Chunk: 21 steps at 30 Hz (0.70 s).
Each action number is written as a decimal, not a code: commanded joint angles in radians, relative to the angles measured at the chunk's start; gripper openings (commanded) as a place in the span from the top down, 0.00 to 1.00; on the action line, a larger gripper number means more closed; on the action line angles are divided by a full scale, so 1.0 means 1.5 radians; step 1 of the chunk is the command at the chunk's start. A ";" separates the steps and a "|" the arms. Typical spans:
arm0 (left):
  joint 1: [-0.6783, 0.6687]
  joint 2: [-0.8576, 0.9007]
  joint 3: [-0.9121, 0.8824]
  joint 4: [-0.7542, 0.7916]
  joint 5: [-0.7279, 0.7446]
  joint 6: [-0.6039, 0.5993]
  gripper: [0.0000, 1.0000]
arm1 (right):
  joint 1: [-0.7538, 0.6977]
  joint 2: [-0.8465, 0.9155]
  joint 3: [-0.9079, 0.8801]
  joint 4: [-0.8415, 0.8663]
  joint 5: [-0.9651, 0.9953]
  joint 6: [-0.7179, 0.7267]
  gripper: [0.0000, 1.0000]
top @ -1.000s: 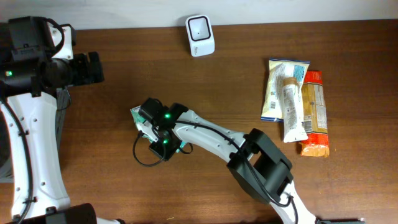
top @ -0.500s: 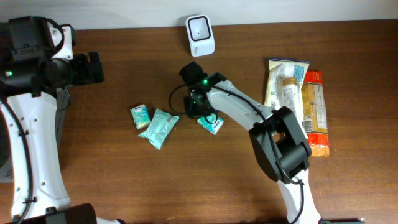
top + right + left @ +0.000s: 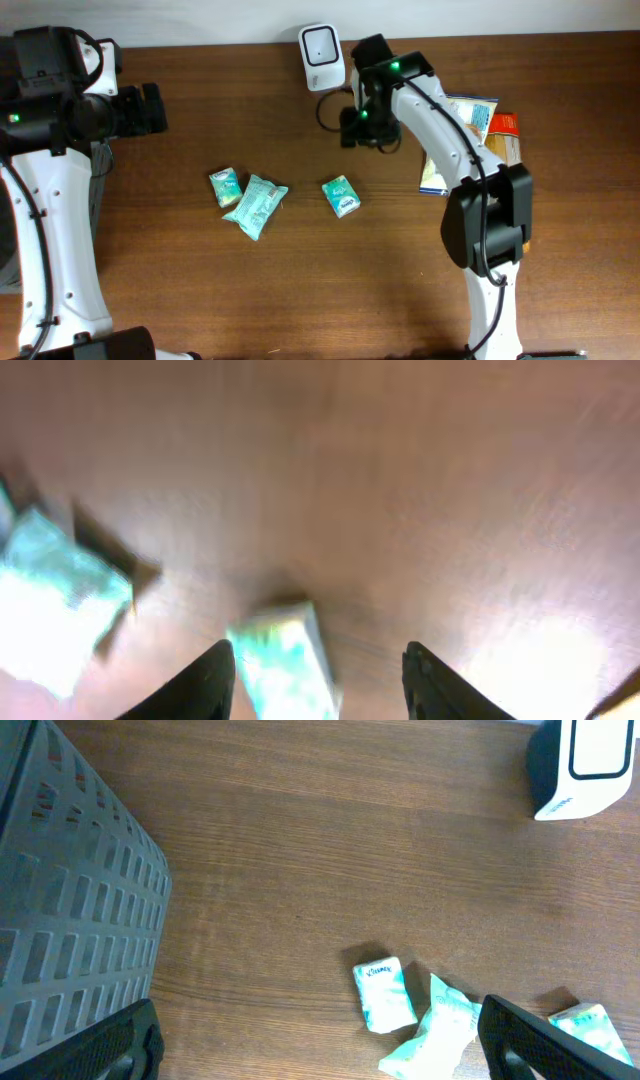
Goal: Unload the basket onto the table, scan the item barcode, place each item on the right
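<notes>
While the right tool (image 3: pixel 316 678) hangs parted and empty, the teal-and-white packet (image 3: pixel 341 196) lies flat — left tool (image 3: pixel 315 1040) wide, empty.

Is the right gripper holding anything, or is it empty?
Empty. The right gripper shows fingers apart with nothing gripped between them; the nearest tissue pack lies on the table, apart from it.

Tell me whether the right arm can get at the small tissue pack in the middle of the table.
Probably yes: the tissue pack lies in the open with nothing over it, and the right gripper is open and empty close by.
</notes>
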 commanded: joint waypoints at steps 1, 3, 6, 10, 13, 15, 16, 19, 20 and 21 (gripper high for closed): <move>0.004 -0.003 0.005 -0.001 0.005 -0.002 0.01 | 0.001 0.014 -0.070 -0.025 -0.135 -0.099 0.40; 0.004 -0.003 0.005 -0.001 0.005 -0.002 0.01 | 0.001 0.014 -0.117 -0.024 -0.140 -0.101 0.39; 0.004 -0.003 0.005 -0.001 0.005 -0.002 0.01 | 0.001 0.014 -0.170 -0.012 -0.139 -0.101 0.40; 0.004 -0.003 0.005 -0.001 0.005 -0.002 0.01 | 0.000 0.014 -0.197 0.008 -0.127 -0.103 0.44; 0.004 -0.003 0.005 -0.001 0.005 -0.002 0.01 | 0.001 0.014 -0.217 0.043 -0.126 -0.103 0.53; 0.004 -0.003 0.005 -0.001 0.005 -0.002 0.01 | 0.000 0.014 -0.240 0.077 -0.127 -0.103 0.59; 0.004 -0.003 0.005 -0.001 0.005 -0.002 0.01 | 0.000 0.014 -0.246 0.094 -0.127 -0.103 0.61; 0.004 -0.003 0.005 -0.001 0.005 -0.002 0.01 | 0.001 0.014 -0.254 0.117 -0.127 -0.100 0.71; 0.004 -0.003 0.005 -0.001 0.005 -0.002 0.01 | 0.001 0.014 -0.257 0.117 -0.127 -0.100 0.76; 0.004 -0.003 0.005 -0.001 0.005 -0.002 0.01 | 0.001 0.014 -0.260 0.116 -0.127 -0.100 0.92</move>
